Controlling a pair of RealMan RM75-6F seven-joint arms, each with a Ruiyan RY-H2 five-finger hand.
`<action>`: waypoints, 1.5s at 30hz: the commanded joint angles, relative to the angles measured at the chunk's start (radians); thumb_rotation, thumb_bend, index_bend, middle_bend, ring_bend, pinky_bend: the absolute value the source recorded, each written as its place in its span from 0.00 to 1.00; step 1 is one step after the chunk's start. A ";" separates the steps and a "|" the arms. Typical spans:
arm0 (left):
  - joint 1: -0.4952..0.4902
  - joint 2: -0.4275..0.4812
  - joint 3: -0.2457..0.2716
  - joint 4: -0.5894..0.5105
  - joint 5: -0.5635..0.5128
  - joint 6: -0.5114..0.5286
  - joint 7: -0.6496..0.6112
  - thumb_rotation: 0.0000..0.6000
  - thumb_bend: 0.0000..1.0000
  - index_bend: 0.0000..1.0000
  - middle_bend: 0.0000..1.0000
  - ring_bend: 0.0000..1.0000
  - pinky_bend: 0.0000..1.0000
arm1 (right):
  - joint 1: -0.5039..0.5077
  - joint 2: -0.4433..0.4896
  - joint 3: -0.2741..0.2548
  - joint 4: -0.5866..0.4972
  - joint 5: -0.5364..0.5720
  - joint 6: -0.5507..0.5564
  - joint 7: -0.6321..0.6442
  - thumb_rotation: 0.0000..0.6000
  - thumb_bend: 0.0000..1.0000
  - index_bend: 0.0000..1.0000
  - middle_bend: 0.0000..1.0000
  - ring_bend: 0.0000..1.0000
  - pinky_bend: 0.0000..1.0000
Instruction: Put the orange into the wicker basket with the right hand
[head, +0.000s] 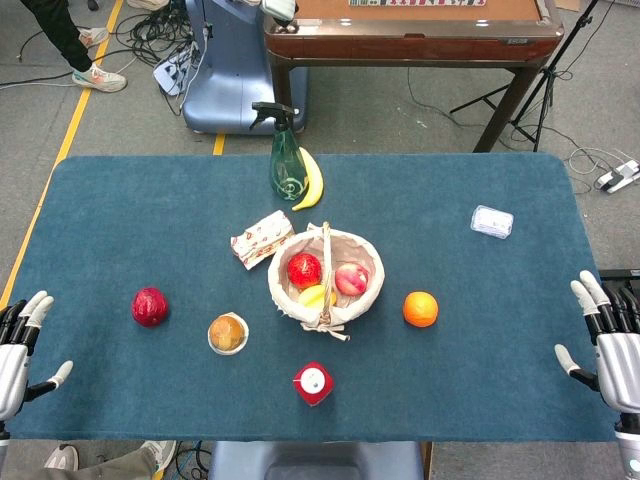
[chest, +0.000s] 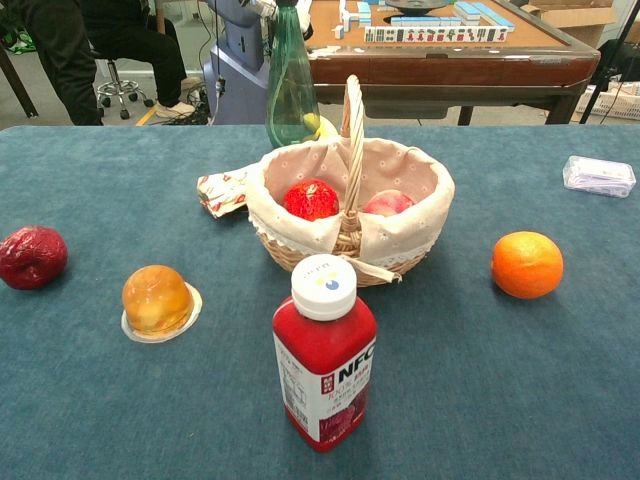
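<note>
The orange (head: 420, 309) (chest: 527, 264) lies on the blue table just right of the wicker basket (head: 367, 262) (chest: 400, 245), a little apart from it. The cloth-lined basket holds a red fruit, a pink peach and something yellow. My right hand (head: 608, 345) hovers at the table's right edge, fingers spread, holding nothing, well right of the orange. Over at the left edge my left hand (head: 20, 345) is spread too and empty. Neither hand shows in the chest view.
A red juice bottle (head: 313, 383) (chest: 324, 352) stands in front of the basket. A jelly cup (head: 228, 333), a dark red fruit (head: 150, 306), a snack packet (head: 262, 238), a green spray bottle (head: 286, 165), a banana (head: 312, 180) and a clear packet (head: 492, 221) also sit on the table.
</note>
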 joint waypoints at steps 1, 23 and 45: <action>0.000 0.000 0.000 0.000 0.000 0.000 0.000 1.00 0.25 0.04 0.00 0.00 0.04 | -0.001 0.000 0.000 0.000 0.000 -0.001 0.000 1.00 0.25 0.00 0.06 0.00 0.05; 0.005 -0.002 0.004 0.001 0.009 0.008 -0.001 1.00 0.25 0.04 0.00 0.00 0.04 | 0.133 -0.009 0.011 -0.061 0.068 -0.252 -0.136 1.00 0.17 0.00 0.10 0.00 0.08; 0.020 0.002 0.007 0.009 -0.001 0.017 -0.011 1.00 0.25 0.04 0.00 0.00 0.04 | 0.502 -0.265 0.093 0.099 0.347 -0.702 -0.322 1.00 0.17 0.06 0.19 0.03 0.15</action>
